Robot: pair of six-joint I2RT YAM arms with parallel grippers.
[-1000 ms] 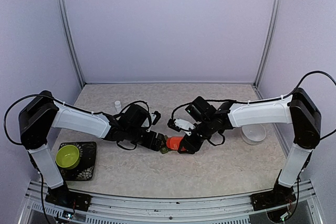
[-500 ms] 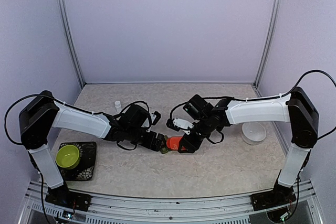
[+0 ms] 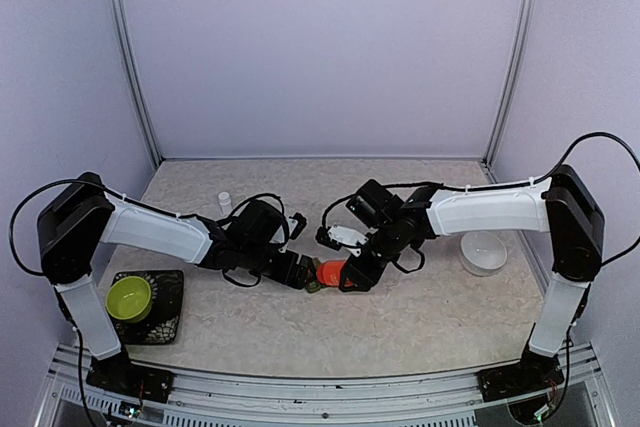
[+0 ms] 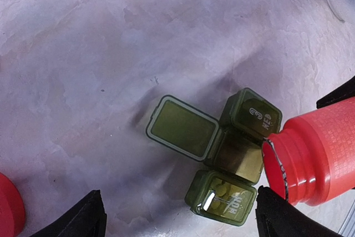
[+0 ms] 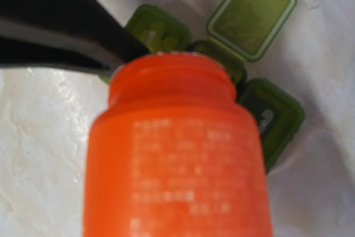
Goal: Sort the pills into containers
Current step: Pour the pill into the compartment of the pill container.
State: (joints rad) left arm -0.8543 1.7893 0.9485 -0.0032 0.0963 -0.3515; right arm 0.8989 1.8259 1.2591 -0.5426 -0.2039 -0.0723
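Orange-red, the bottle [image 4: 310,156] sits clamped in your right gripper [image 3: 352,275], its mouth tipped at the edge of the open middle cell of the containers [image 4: 230,156], lower right in the left wrist view, with pills [image 4: 220,192] showing in the bottom cell, while your left gripper [image 4: 183,217] hangs above, fingers wide apart.

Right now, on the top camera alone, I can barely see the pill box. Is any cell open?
Observer: Yes. In the left wrist view the middle cell has its lid flipped open; the end cells are shut.
Operator: Where is the bottle's mouth?
Observer: The red bottle, in the right gripper, lies tilted with its mouth at the middle cell's edge.
Operator: Any pills in yet?
Observer: Pale pills show through one end cell's lid; the middle I cannot tell.
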